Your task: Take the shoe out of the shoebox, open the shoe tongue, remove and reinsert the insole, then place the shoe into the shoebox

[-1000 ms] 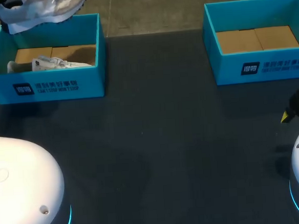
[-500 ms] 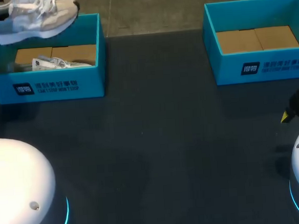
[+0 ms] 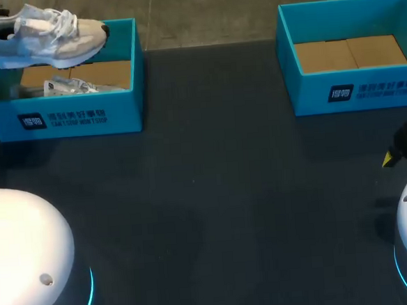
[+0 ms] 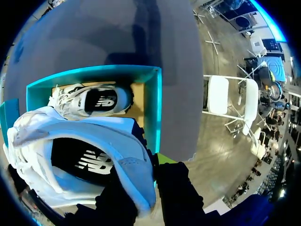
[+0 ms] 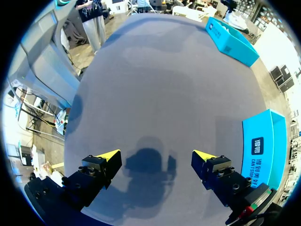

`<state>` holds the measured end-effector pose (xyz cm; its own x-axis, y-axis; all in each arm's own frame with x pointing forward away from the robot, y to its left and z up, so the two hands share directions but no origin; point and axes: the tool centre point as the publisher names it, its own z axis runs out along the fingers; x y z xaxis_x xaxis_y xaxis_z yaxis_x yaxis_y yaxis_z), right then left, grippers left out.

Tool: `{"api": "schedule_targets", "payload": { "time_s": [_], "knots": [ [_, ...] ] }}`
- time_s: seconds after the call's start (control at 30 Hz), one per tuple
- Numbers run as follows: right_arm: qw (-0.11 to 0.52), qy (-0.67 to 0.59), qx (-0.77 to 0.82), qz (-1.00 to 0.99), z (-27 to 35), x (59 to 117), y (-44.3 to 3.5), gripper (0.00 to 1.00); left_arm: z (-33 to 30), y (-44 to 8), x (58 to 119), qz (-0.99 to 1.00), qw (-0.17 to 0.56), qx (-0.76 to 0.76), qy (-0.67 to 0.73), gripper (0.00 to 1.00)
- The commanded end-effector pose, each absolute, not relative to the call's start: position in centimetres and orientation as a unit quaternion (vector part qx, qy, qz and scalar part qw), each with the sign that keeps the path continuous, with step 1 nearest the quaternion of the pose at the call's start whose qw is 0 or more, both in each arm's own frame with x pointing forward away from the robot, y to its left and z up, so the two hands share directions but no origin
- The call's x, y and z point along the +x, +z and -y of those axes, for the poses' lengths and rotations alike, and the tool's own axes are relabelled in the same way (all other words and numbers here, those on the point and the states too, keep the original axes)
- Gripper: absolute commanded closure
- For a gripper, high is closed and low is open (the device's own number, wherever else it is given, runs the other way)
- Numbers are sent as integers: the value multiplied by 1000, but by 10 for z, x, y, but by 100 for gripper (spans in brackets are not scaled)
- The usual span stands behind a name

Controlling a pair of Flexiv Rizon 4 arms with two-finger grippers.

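- The left gripper (image 4: pixel 146 183) clamps the heel of a white and grey shoe (image 4: pixel 84 136), one black finger on each side of the heel's rim.
- The shoe's mouth gapes toward the camera, with a dark insole (image 4: pixel 89 160) showing inside.
- Ahead of the gripper, beyond the held shoe, an open teal shoebox (image 4: pixel 157 108) sits on the dark table (image 4: pixel 141 33).
- A second shoe (image 4: pixel 94 100), white with a dark lining, lies inside the box on its cardboard floor (image 4: pixel 138 101).
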<state>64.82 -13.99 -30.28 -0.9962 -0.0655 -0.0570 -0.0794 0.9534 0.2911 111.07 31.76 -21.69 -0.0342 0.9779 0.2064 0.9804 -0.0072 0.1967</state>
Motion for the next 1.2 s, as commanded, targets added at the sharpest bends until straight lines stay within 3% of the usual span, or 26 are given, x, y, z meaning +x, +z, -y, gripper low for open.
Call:
{"api": "schedule_targets", "payload": {
  "time_s": [0.03,1.2],
  "knots": [
    [24,146,-36,-988,139,647,-303,0,-317,-226,1118,706,13,-693,-145,100],
    [24,146,-36,-988,139,647,-303,0,-317,-239,1174,703,26,-693,-159,100]
  ]
}}
